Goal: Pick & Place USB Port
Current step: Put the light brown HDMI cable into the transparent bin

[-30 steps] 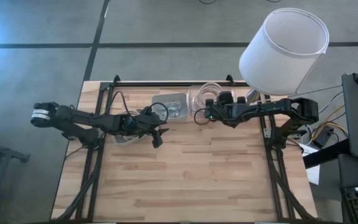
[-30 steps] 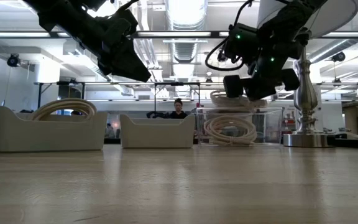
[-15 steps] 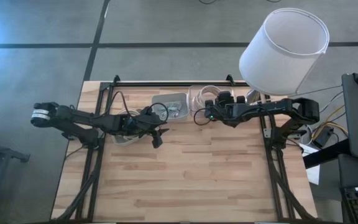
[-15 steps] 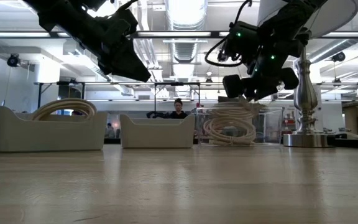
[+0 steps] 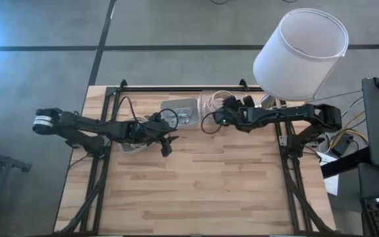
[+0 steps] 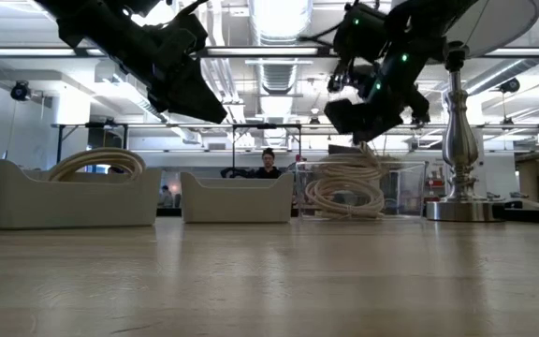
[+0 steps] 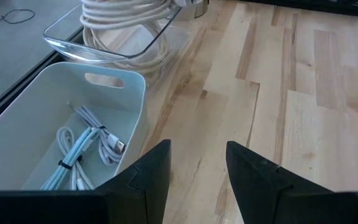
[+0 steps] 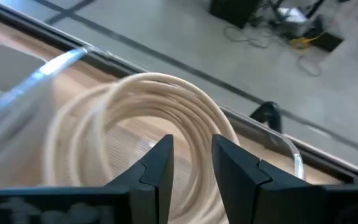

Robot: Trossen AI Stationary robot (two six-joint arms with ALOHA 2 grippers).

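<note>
A white bin (image 7: 73, 124) holds bundled pale USB cables (image 7: 86, 149); it shows in the high view as the white bin (image 5: 184, 110). Beside it stands a clear container (image 5: 210, 99) with a cream cable coil (image 8: 148, 106), which the low view shows as the cream cable coil (image 6: 346, 192). My right gripper (image 8: 192, 163) is open and hovers over that coil, seen from the side as my right gripper (image 6: 365, 131). My left gripper (image 7: 194, 168) is open above bare wood next to the white bin, well off the table in the low view, where my left gripper (image 6: 204, 105) shows.
A third bin (image 6: 78, 195) with another cream coil stands at the table's left, under my left arm. A lamp with a metal base (image 6: 457, 208) and a white shade (image 5: 301, 52) stands at the far right. The near half of the wooden table (image 5: 202, 191) is bare.
My right gripper has moved slightly left above the clear container with the coil.
</note>
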